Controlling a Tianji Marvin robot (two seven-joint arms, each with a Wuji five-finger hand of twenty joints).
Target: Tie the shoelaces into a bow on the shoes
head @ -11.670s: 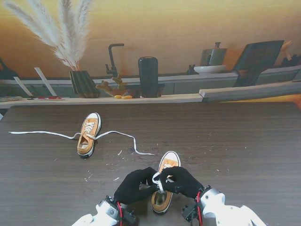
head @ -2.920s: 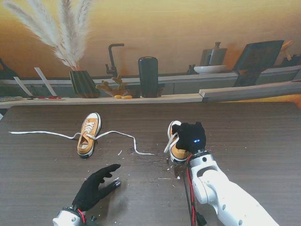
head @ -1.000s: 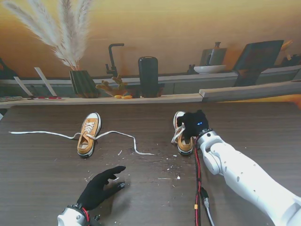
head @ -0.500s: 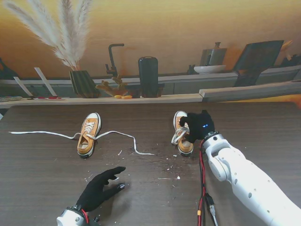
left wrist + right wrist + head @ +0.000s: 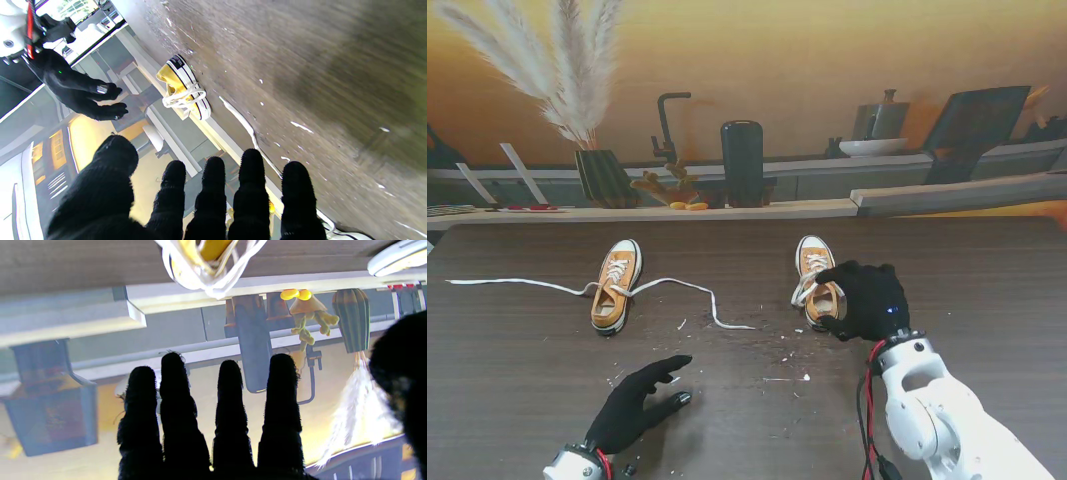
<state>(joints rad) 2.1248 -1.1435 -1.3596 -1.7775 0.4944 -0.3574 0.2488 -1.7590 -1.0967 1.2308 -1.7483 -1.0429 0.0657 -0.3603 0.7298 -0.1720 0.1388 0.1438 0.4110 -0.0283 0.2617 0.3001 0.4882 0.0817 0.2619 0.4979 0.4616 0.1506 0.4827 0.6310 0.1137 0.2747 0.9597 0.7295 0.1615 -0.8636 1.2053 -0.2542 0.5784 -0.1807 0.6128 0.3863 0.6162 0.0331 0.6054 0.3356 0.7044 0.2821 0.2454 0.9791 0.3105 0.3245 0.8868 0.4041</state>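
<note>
Two small orange sneakers stand on the dark table. The left shoe [image 5: 615, 286] has its white laces [image 5: 689, 292] untied and trailing out to both sides. On the right shoe [image 5: 816, 283] [image 5: 184, 87] the laces are gathered in loops [image 5: 207, 269] over the tongue. My right hand [image 5: 868, 300] [image 5: 76, 89] hovers beside that shoe's heel, fingers [image 5: 173, 400] straight and apart, holding nothing. My left hand [image 5: 637, 398] hovers open near the table's front, its fingers [image 5: 213, 193] spread, well short of the left shoe.
A shelf along the table's far edge holds a vase with pampas grass [image 5: 603, 176], a black cylinder [image 5: 742, 162], a faucet [image 5: 667, 125] and a small figurine [image 5: 670, 186]. Small white scraps [image 5: 779, 372] dot the table between the hands.
My right hand carried the right shoe away from me, set it down, let go and drew back toward me. The left hand left the shoe earlier and has stayed open.
</note>
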